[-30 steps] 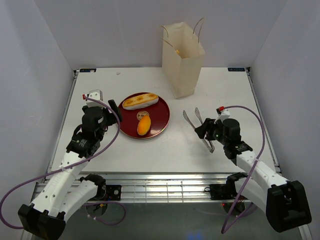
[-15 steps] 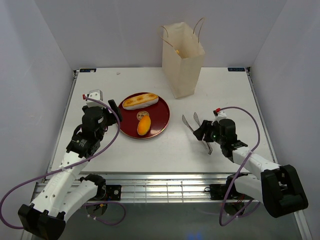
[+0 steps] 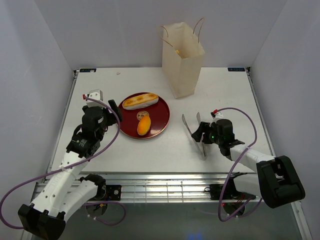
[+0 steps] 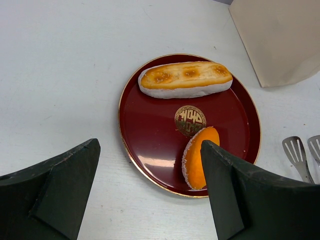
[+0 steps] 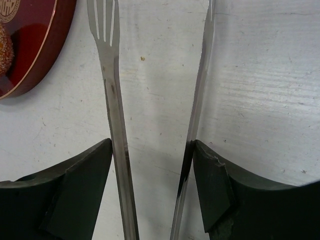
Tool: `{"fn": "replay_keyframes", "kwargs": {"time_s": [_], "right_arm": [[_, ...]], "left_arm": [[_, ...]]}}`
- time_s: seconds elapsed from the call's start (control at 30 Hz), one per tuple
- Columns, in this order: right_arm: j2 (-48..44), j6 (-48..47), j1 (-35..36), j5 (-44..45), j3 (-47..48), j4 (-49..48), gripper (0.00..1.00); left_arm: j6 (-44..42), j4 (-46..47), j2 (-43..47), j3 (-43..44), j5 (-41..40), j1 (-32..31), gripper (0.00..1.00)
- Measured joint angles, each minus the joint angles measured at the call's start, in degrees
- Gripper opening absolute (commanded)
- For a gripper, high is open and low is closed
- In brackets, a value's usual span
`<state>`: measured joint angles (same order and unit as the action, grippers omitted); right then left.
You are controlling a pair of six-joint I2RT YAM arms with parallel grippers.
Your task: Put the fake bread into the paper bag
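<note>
White table (image 3: 165,150), pale walls (image 3: 115,30); paper bag (image 3: 184,65) upright

A lab test cell: white table (image 3: 165,150) boxed by plain walls (image 3: 40,50), on aluminium rails (image 3: 165,186).

Bright, even light from above. Soft, small shadows on the desk (image 3: 150,150). A shiny spot sits on the plate (image 4: 150,161).
</note>
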<state>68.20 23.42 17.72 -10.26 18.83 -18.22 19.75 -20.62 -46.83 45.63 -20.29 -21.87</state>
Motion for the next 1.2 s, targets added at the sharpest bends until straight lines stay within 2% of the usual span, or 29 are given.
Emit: {"fn": "replay_keyframes", "kwargs": {"time_s": [0.4,0.6,0.8,0.87,1.07,1.13,1.2], "right_arm": [[1.3,0.1,0.3,0.0,0.3,0.4,0.76],[0.5,-0.2,0.4,0.0,2.8,3.7,0.78],[-2.0,-3.9,0.4,1.3,14.0,11.2,0.83],[-3.5,-5.3,0.4,2.6,18.1,12.7,0.89],[-7.2,-8.6,0.4,10.6,28.8,18.4,0.95],[-9.4,-9.2,0.4,13.9,29.4,19.2,0.90],[-11.8,-9.5,0.4,16.9,28.9,20.1,0.90]], "left_arm": [[0.0,0.0,0.0,0.0,0.2,0.0,0.92],[0.0,0.0,-0.3,0.0,0.2,0.0,0.92],[0.0,0.0,-0.3,0.0,0.3,0.0,0.92],[0.0,0.0,-0.3,0.0,0.3,0.0,0.92],[0.0,0.0,-0.4,0.0,0.3,0.0,0.92],[0.0,0.0,-0.4,0.0,0.3,0.0,0.92],[0.0,0.0,-0.5,0.0,0.3,0.0,0.92]]}}
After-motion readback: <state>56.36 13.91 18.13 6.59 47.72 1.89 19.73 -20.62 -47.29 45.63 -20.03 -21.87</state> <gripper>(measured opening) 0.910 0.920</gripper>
